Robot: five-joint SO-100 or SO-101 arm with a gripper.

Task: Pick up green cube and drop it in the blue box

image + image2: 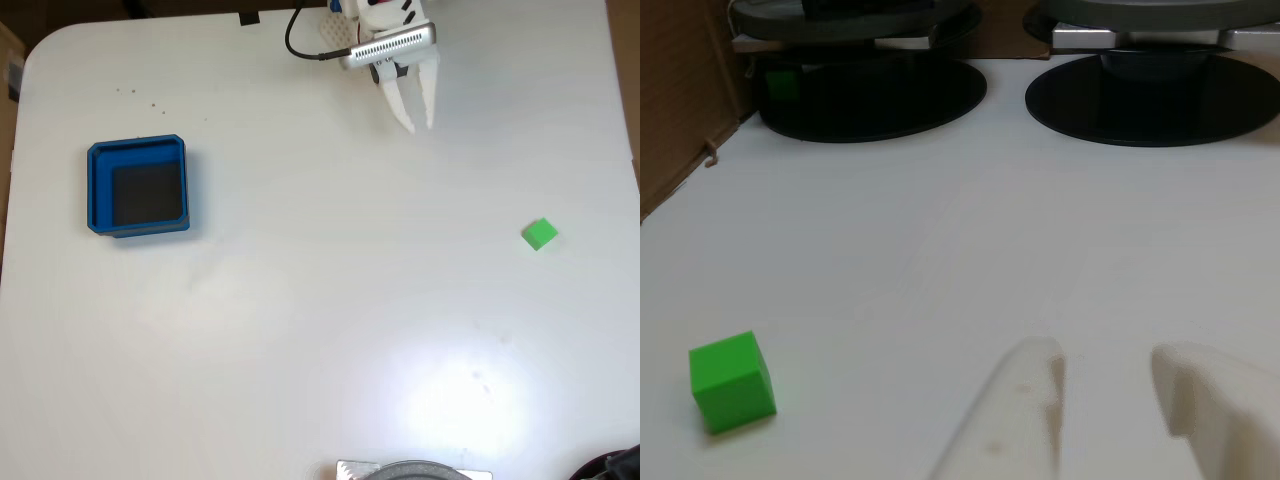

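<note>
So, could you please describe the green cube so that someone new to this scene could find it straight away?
In the fixed view, start from the white table and look to its right side, far from the blue box on the left. The green cube sits there alone, below and to the right of the white gripper. It is the only small, bright green thing on the table.

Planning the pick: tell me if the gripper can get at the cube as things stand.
Probably yes. The cube sits alone on bare table, apart from the gripper, whose jaws stand open. Nothing lies between them; the box is far off on the other side.
</note>
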